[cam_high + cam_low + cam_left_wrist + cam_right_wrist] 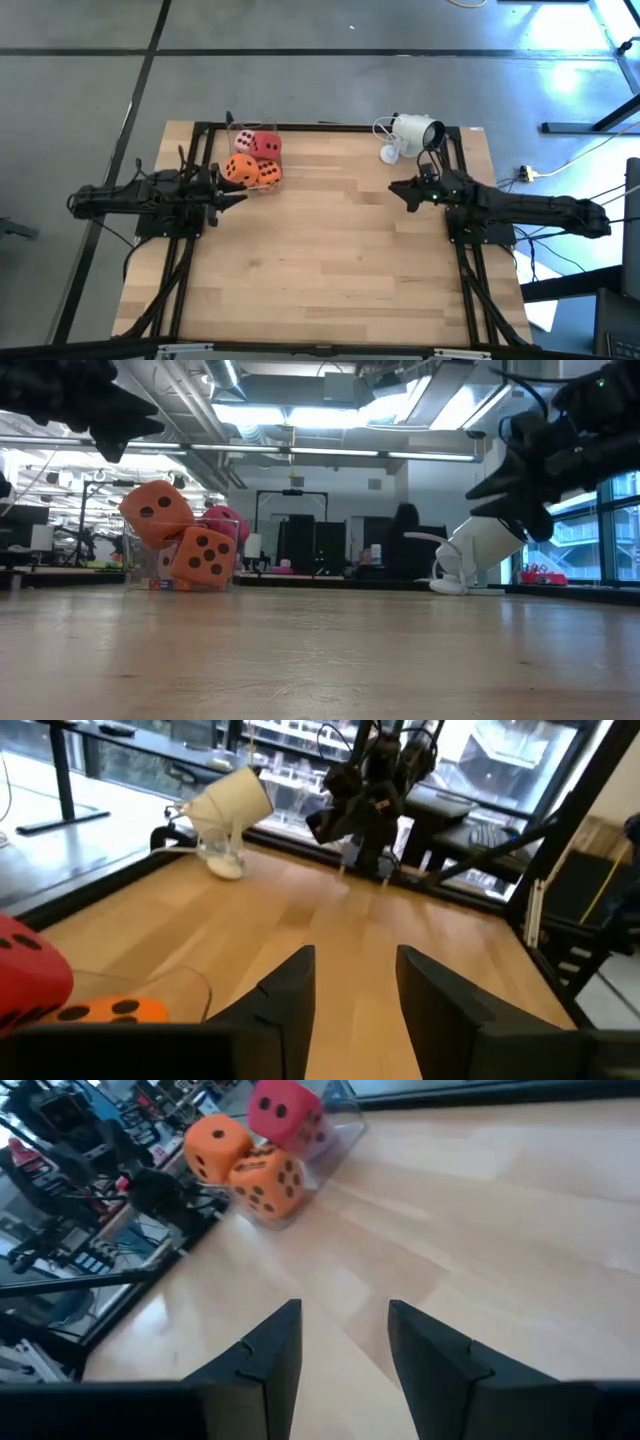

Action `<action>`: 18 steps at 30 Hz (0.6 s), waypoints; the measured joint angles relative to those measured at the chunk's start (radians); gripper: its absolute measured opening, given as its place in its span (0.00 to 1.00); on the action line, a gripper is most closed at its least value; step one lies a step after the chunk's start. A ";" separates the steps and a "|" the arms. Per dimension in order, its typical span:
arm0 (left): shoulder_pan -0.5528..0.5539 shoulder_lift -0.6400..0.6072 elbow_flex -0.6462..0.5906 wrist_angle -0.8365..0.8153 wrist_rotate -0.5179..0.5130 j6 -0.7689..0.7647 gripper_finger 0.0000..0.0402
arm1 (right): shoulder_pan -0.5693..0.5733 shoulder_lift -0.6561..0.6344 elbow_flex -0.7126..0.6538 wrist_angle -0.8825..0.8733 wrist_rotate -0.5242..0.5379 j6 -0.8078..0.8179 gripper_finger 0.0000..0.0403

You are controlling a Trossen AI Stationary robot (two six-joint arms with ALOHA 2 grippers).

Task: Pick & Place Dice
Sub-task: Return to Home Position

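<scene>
4 soft dice w/ dark pips, upper left of high view: 1 pale pink soft die (pixel 244 138), 1 red soft die (pixel 267 146), 2 orange soft dice (pixel 240 168) (pixel 268 176), 1 clear plastic bin (pixel 337 1118), 1 white cylindrical camera on stand (pixel 415 130) upper centre-right, 2 dark grippers: left gripper (pixel 238 197), right gripper (pixel 395 188), 1 light wooden tabletop (pixel 330 260).

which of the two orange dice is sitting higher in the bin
The orange die on the side of the left arm: it sits tilted, propped on the other orange die, which rests lower down.

L gripper (pixel 355 960) partly open; red die (pixel 28 970), orange die (pixel 112 1011) nearby; R arm (pixel 372 805) opposite.
</scene>
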State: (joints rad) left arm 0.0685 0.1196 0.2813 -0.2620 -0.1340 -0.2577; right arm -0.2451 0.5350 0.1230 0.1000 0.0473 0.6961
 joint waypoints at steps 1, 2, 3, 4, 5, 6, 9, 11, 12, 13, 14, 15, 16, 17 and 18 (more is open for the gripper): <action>-0.006 0.000 0.000 -0.009 -0.009 0.000 0.32 | -0.004 0.000 -0.013 0.014 -0.005 0.008 0.37; -0.012 0.000 -0.001 -0.014 -0.021 0.000 0.32 | -0.007 0.000 -0.024 0.036 -0.009 0.023 0.37; -0.017 0.000 -0.007 -0.005 -0.031 0.000 0.31 | -0.009 0.000 -0.029 0.065 -0.011 0.031 0.37; -0.021 0.000 -0.016 0.013 -0.034 0.000 0.31 | -0.009 0.000 -0.029 0.103 -0.011 0.027 0.37; -0.023 -0.001 -0.025 0.032 -0.037 0.000 0.31 | -0.009 0.000 -0.028 0.142 -0.010 0.007 0.37; -0.023 -0.001 -0.035 0.050 -0.039 0.000 0.30 | -0.009 -0.001 -0.027 0.174 -0.010 -0.014 0.37; -0.023 -0.001 -0.073 0.097 -0.038 -0.014 0.30 | -0.025 -0.021 -0.027 0.190 -0.003 -0.057 0.37; -0.024 0.000 -0.098 0.121 -0.030 -0.024 0.30 | -0.040 -0.036 -0.027 0.174 -0.012 -0.057 0.37; -0.024 0.000 -0.107 0.136 -0.025 -0.027 0.30 | -0.048 -0.042 -0.027 0.170 -0.030 -0.059 0.37; -0.024 0.000 -0.113 0.152 -0.022 -0.027 0.30 | -0.056 -0.051 -0.027 0.167 -0.050 -0.070 0.37; -0.024 0.000 -0.114 0.160 -0.019 -0.027 0.30 | -0.063 -0.061 -0.027 0.162 -0.066 -0.073 0.37; -0.024 0.000 -0.114 0.166 -0.017 -0.026 0.30 | -0.070 -0.073 -0.027 0.155 -0.071 -0.074 0.37; -0.024 0.000 -0.114 0.168 -0.015 -0.026 0.30 | -0.077 -0.085 -0.027 0.151 -0.076 -0.076 0.37; -0.024 -0.001 -0.114 0.167 -0.015 -0.022 0.30 | -0.084 -0.096 -0.027 0.148 -0.084 -0.076 0.37; -0.024 0.000 -0.114 0.167 -0.015 -0.019 0.30 | -0.090 -0.110 -0.027 0.144 -0.094 -0.076 0.37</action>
State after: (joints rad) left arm 0.0444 0.1192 0.1673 -0.0948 -0.1489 -0.2771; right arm -0.3355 0.4253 0.0956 0.2445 -0.0463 0.6205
